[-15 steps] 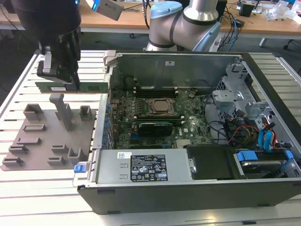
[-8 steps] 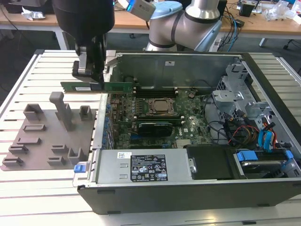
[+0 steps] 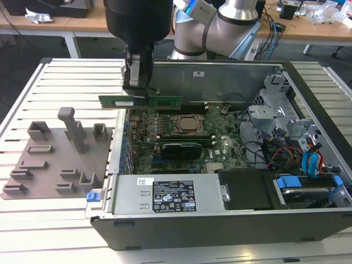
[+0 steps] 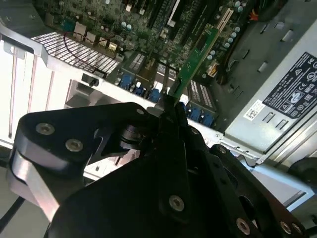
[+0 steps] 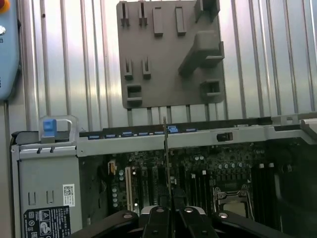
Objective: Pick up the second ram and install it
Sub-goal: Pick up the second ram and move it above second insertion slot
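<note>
**Status.** I find the end effector (image 3: 136, 91) closed on the second ram (image 3: 140, 101). Its fingers pinch the stick's two flat faces near mid-length, along the upper edge. In the second wrist view the stick (image 4: 195, 54) runs straight out from between the fingertips, and the end effector (image 4: 171, 101) shows no gap around it.

**Position.** The stick hangs level and clear above the open computer case (image 3: 220, 69). It sits on the exterior view's left side of the processor socket (image 3: 187, 124), and one end overhangs the case wall toward the grey holder plate (image 3: 55, 159). It touches nothing below and is not seated in any slot. In the first wrist view it shows edge-on (image 5: 166, 148) as a thin line over the board. The holder plate (image 5: 168, 54) lies beyond it on the slatted worktop (image 3: 66, 77).

**Handling assessment (my judgement from the frames).**
- The stick looks very light, so weight is no concern.
- It is stiff along its length but thin, and it would likely crack or twist under a sideways load.
- The smooth faces could slip in a weak pinch.
- The present hold on the flat faces keeps the lower contact edge free, which I consider the correct place to grip.
</note>
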